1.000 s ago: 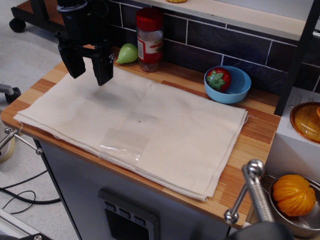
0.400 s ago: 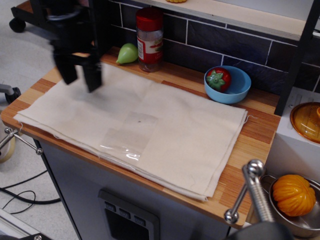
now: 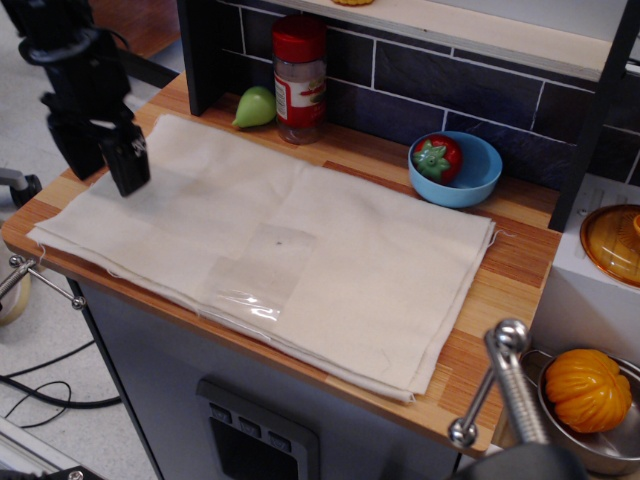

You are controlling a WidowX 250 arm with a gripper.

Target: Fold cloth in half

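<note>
The cream cloth (image 3: 300,250) lies flat and spread across the wooden counter (image 3: 515,260). It has faint creases, a glossy clear patch (image 3: 250,285) and a small dark dot near its middle. My black gripper (image 3: 100,160) hangs above the cloth's far left edge, over the counter's left end. Its two fingers (image 3: 128,162) point down with a gap between them and hold nothing.
A red-lidded spice jar (image 3: 300,80) and a green pear (image 3: 255,106) stand at the back by the tiled wall. A blue bowl (image 3: 470,180) holds a toy strawberry (image 3: 438,158). An orange pumpkin sits in a pot (image 3: 588,390) at the right, with a metal handle (image 3: 505,385) in front.
My gripper has moved left and a little toward the front, from above the cloth's back left part to its left edge. The cloth has not moved.
</note>
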